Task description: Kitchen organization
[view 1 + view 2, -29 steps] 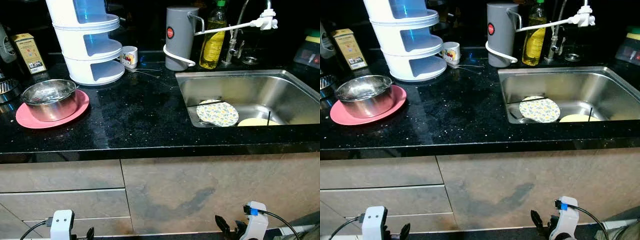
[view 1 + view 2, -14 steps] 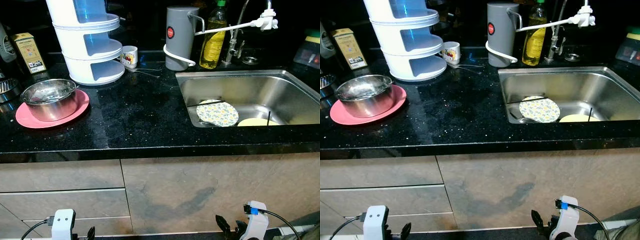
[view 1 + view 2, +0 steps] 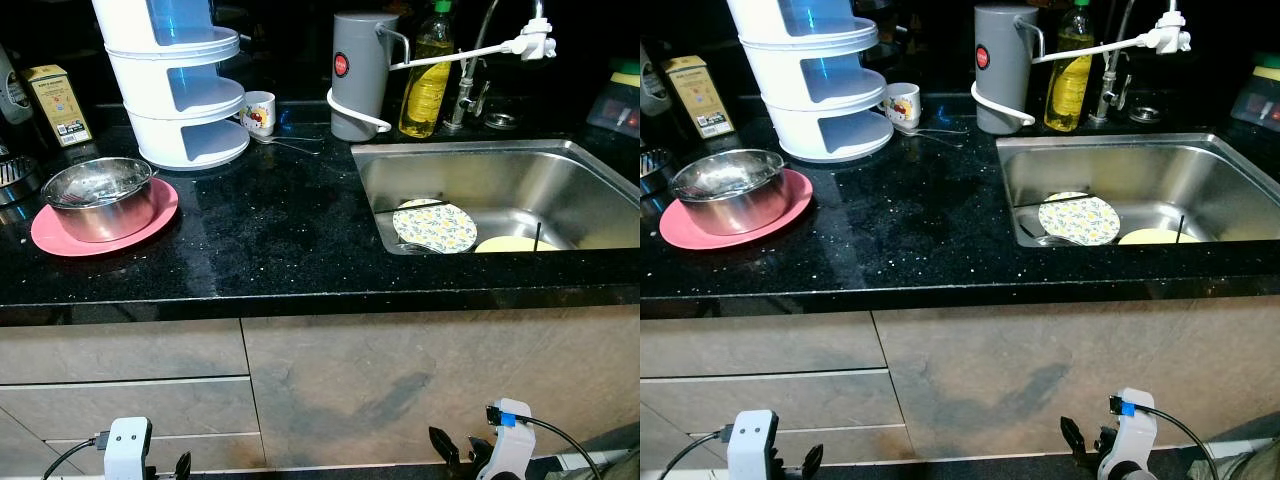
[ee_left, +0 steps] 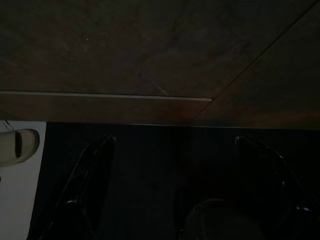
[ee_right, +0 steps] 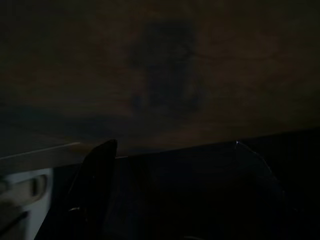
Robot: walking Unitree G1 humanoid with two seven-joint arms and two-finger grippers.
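Observation:
A steel bowl (image 3: 98, 197) sits on a pink plate (image 3: 60, 238) at the left of the black counter (image 3: 270, 240). In the steel sink (image 3: 480, 152) lie a flowered plate (image 3: 434, 225) and a yellow plate (image 3: 508, 244). Both arms hang idle low in front of the cabinet. In the dark left wrist view, my left gripper (image 4: 180, 190) is open with nothing between its fingers. My right gripper (image 5: 175, 190) also stands open and holds nothing.
A white tiered rack (image 3: 180, 90), a small mug (image 3: 259, 112) and a spoon (image 3: 292, 146) stand at the back. A grey jug (image 3: 358, 75), a yellow bottle (image 3: 427, 80) and the tap (image 3: 468, 70) are behind the sink. A yellow box (image 3: 58, 105) is at far left. Drawers (image 3: 120, 410) lie below.

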